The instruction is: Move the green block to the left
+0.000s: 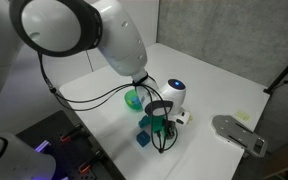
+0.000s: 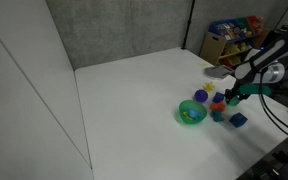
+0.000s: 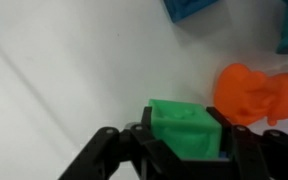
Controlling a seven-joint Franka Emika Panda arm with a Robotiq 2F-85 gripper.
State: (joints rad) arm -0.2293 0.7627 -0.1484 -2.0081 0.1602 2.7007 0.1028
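Gripper [image 3: 187, 152] at lower centre of the wrist view clamps its jaws on the green block [image 3: 187, 122], just left of an orange shape [image 3: 252, 92]. In an exterior view the arm [image 1: 119, 45] slopes down from upper left.

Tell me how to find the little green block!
Find the white table, then the robot's black gripper near the round green bowl. The green block sits right between its fingers, beside an orange toy. It's the only small, bright green cube; the teal-blue blocks nearby are darker.
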